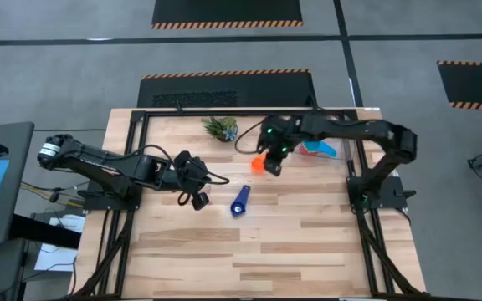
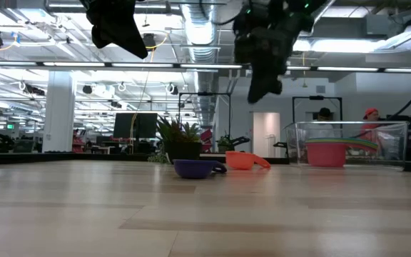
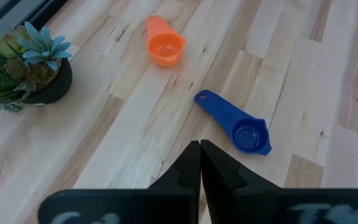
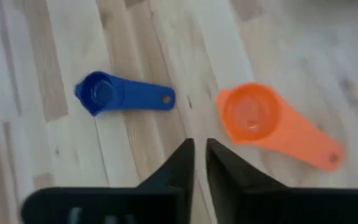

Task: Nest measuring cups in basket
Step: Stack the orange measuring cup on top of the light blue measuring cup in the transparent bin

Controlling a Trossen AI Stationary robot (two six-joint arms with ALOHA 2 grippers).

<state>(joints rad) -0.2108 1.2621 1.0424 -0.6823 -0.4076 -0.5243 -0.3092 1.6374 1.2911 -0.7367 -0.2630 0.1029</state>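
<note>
A dark blue measuring cup (image 1: 239, 201) lies mid-table on its base, and also shows in the low view (image 2: 195, 168) and both wrist views (image 3: 246, 132) (image 4: 107, 93). An orange cup (image 1: 258, 164) (image 4: 253, 115) rests on its base farther back. The clear basket (image 1: 320, 149) (image 2: 348, 146) stands at the far right with a red cup (image 2: 327, 153) and other cups inside. My right gripper (image 1: 273, 163) (image 4: 199, 149) hovers above the table beside the orange cup, its fingers a narrow gap apart. My left gripper (image 1: 197, 199) (image 3: 200, 149) is shut, raised left of the blue cup.
A small spiky potted plant (image 1: 221, 128) (image 3: 30, 71) stands near the table's far edge, left of the orange cup. Bare wood stretches across the near half of the table (image 1: 258, 259).
</note>
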